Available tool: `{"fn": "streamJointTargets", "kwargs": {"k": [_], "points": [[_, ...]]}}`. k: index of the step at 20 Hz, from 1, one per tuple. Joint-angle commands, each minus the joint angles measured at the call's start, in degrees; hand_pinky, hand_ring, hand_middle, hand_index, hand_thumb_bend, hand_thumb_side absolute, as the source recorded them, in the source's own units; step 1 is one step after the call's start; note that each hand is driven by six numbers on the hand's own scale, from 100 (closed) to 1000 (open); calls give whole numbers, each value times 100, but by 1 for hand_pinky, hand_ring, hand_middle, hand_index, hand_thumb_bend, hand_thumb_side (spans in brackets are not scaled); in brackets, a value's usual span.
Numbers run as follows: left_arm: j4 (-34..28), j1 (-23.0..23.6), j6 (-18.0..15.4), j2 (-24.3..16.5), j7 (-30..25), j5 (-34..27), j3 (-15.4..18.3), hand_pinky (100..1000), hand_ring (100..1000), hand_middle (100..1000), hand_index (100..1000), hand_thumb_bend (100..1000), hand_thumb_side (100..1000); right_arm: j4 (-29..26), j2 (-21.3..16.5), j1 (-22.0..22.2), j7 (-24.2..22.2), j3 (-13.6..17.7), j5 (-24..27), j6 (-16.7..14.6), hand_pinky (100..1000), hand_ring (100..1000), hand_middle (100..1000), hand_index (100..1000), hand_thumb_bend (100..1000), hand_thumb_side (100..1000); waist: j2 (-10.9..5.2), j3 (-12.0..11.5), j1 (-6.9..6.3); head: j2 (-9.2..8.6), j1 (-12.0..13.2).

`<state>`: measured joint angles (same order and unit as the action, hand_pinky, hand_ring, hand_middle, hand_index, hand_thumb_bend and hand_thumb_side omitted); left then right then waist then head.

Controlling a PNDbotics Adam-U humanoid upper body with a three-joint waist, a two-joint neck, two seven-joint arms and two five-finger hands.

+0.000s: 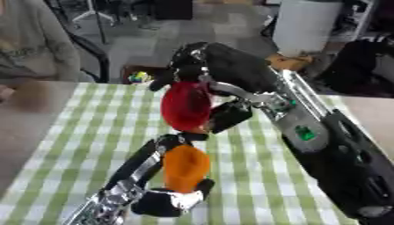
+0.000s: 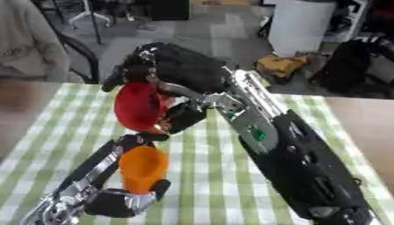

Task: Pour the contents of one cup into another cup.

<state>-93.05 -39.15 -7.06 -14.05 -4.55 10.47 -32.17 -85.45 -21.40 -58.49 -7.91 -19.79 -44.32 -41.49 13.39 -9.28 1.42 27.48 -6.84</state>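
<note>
**A:** Where are the two cups?

**B:** The right hand (image 2: 173, 66) curls round a glossy red cup (image 2: 138, 106), tipped on its side with its mouth facing down-left. Directly below, the left hand (image 2: 123, 200) grips a smooth orange cup (image 2: 143, 168), upright, mouth up.

**A:** And underneath?

**B:** A green-and-white checked cloth (image 2: 223, 176).

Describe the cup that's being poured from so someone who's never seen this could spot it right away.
Start at the green checked tablecloth. Above its middle, the right hand holds a red cup tipped on its side. It is the upper cup; the orange cup sits upright below it in the left hand.
</note>
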Motion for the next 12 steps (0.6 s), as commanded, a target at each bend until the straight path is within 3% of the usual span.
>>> {"fn": "streamJointTargets", "kwargs": {"k": [1,12], "points": [[-172,-103,-1,-82,-27,17,28,383,478,454,874,100,303,-14,-68,-129,221,78,-354,-83,703,574,390,780,214,100,-139,-6,-12,-95,13],[-138,-60,55,-91,51,-36,94,383,479,453,875,100,315,18,-103,-105,1103,70,-1438,-191,736,579,481,780,223,100,-135,-4,-11,-119,37]]}}
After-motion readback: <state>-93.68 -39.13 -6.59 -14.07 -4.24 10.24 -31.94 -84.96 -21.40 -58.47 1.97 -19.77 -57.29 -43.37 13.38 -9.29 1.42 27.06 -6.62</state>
